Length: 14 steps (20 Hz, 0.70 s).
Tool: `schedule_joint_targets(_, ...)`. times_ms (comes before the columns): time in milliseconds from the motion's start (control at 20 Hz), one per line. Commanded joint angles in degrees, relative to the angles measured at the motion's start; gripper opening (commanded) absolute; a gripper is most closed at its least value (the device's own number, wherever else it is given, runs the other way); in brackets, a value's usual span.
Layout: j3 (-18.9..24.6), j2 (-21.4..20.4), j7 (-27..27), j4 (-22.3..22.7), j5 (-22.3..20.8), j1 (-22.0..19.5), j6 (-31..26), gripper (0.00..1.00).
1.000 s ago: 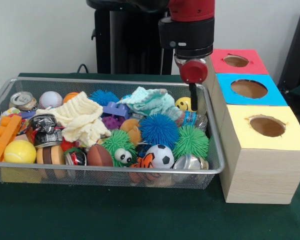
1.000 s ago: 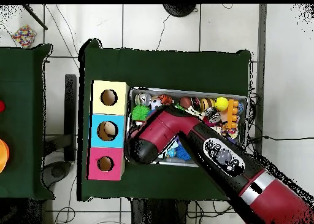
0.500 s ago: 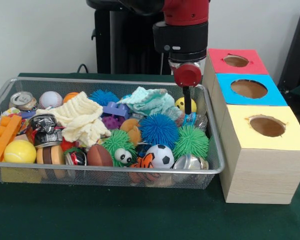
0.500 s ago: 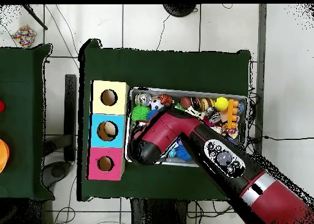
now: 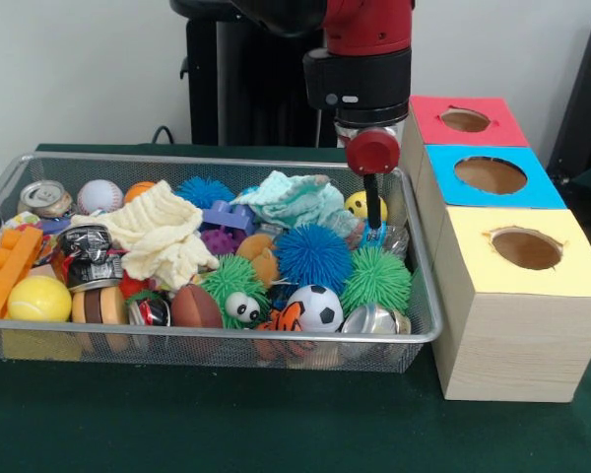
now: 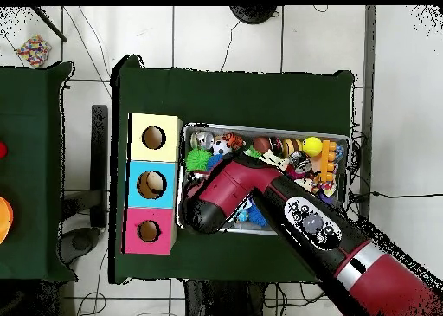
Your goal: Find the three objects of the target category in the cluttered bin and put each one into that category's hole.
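Right of centre in the front view, the gripper (image 5: 373, 209) hangs into the wire bin (image 5: 426, 296), fingers' state untellable, before the yellow smiley ball (image 5: 359, 205), with crumpled teal cloth (image 5: 297, 200) left and three holed boxes (image 5: 502, 286) right.

3 box tops (image 5: 470, 120) at right: red, blue, yellow. Tabletop (image 5: 276, 424) dark green. Soccer ball (image 5: 315, 306) black-white, lower centre; spiky ball (image 5: 312, 255) blue.
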State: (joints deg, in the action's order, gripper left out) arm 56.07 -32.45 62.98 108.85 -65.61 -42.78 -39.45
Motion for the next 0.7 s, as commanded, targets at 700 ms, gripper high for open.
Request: schedule_joint_targets(700, -7.37, 3.25, -10.20, -3.02, -5.46, 2.84, 3.01, 1.00)
